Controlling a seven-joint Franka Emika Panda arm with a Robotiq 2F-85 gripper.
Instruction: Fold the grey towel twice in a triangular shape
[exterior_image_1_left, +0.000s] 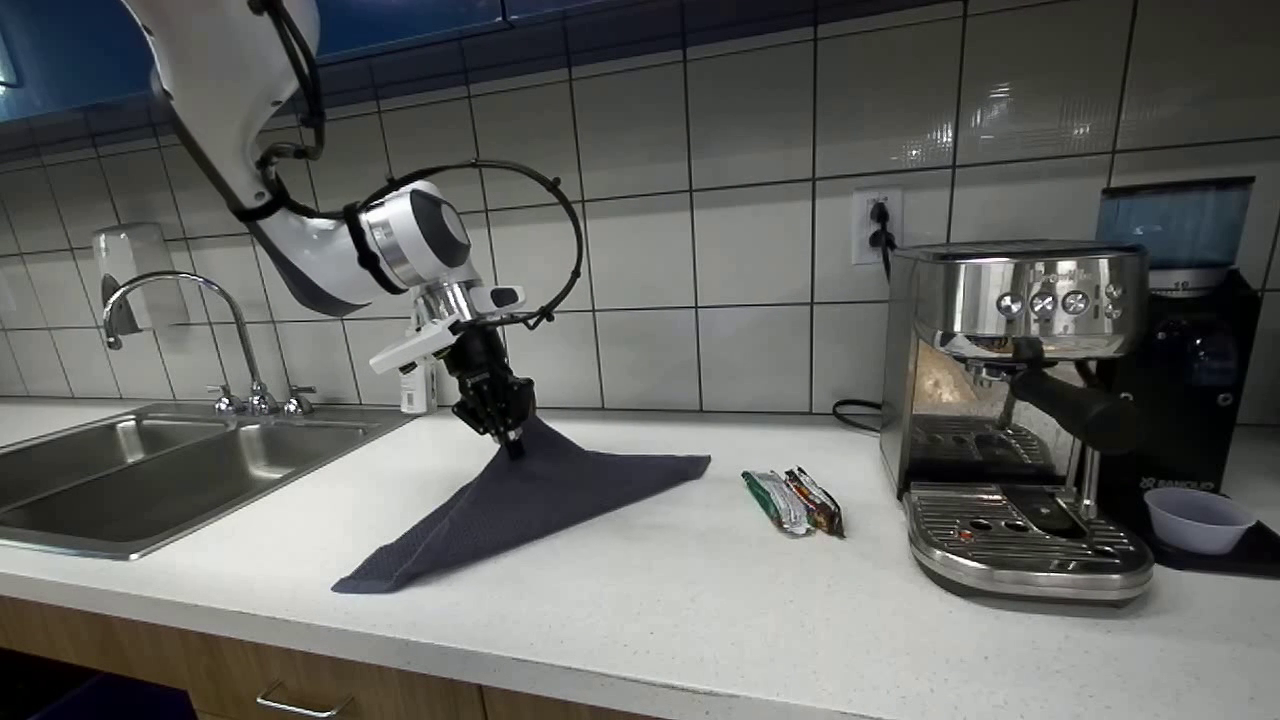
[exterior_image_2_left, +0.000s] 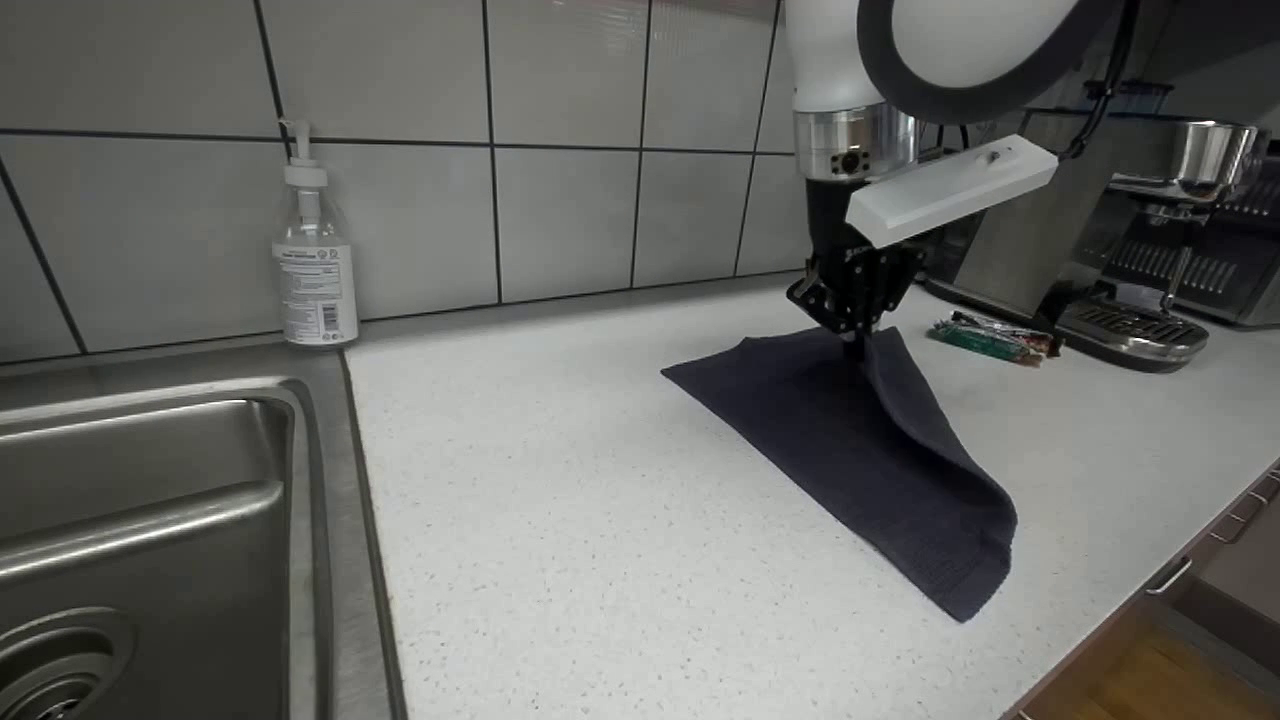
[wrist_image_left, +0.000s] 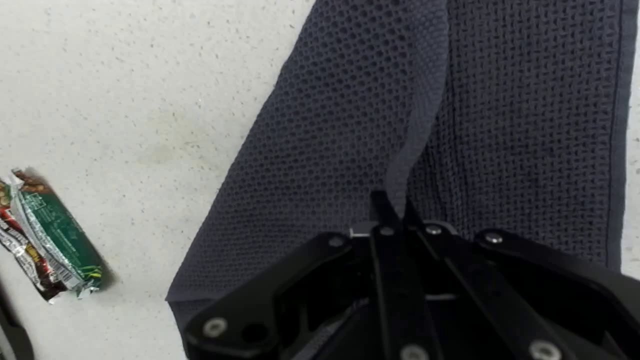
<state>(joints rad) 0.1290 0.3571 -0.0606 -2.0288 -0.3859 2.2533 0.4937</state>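
Ridge of grey towel pinched in my claw, lower centre of wrist view, two shiny packets on counter, lower left, same view

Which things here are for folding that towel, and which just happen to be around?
For the folding:
grey towel
gripper, closed on the cloth

Just around:
two wrapped packets
coffee machine
pump bottle
pale bowl
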